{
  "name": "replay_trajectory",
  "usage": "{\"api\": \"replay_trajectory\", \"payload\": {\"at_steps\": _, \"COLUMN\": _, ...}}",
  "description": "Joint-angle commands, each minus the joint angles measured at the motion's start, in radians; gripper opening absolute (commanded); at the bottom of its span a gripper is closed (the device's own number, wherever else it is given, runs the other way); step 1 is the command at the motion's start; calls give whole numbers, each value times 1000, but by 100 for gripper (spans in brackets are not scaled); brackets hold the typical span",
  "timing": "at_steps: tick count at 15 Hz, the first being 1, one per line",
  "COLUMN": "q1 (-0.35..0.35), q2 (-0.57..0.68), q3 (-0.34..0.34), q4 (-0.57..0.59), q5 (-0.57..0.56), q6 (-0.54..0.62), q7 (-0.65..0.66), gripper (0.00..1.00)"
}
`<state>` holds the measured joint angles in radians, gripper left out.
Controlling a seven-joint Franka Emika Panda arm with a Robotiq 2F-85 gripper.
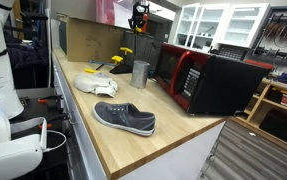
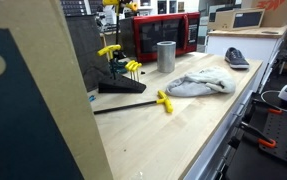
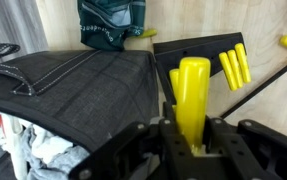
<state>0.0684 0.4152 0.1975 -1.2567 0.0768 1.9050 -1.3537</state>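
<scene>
At lower centre of the wrist view the gripper (image 3: 191, 138) pinches a yellow-handled tool (image 3: 191, 85) upright, apparently mid-carry, and any set-down calls for aligning it with the black stand (image 3: 198, 52) at upper right.

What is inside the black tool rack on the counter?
Yellow-handled tools stand in the black rack; their lower ends are hidden inside it. The claw grips another yellow handle, whose shaft hangs below the claw.
</scene>
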Motion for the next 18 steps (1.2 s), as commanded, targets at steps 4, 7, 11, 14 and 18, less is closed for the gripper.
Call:
{"api": "replay_trajectory", "payload": {"at_steps": 4, "q1": 28, "q2": 153, "q3": 20, "q4": 261, "q5": -13, "q6": -124, "q7": -72, "gripper": 5}}
{"api": "replay_trajectory", "payload": {"at_steps": 7, "q1": 35, "q2": 189, "q3": 32, "q4": 314, "q5": -13, "q6": -142, "q7": -73, "gripper": 5}}
{"api": "replay_trajectory", "payload": {"at_steps": 11, "q1": 36, "q2": 217, "q3": 59, "q4": 342, "q5": 5, "q6": -179, "q7": -61, "gripper": 5}}
{"api": "replay_trajectory", "payload": {"at_steps": 14, "q1": 34, "q2": 207, "q3": 74, "q4": 330, "q5": 2, "q6": -255, "q7": -51, "gripper": 5}}
{"api": "replay_trajectory", "payload": {"at_steps": 18, "q1": 26, "q2": 142, "q3": 76, "q4": 262, "q5": -14, "q6": -298, "q7": -47, "gripper": 5}}
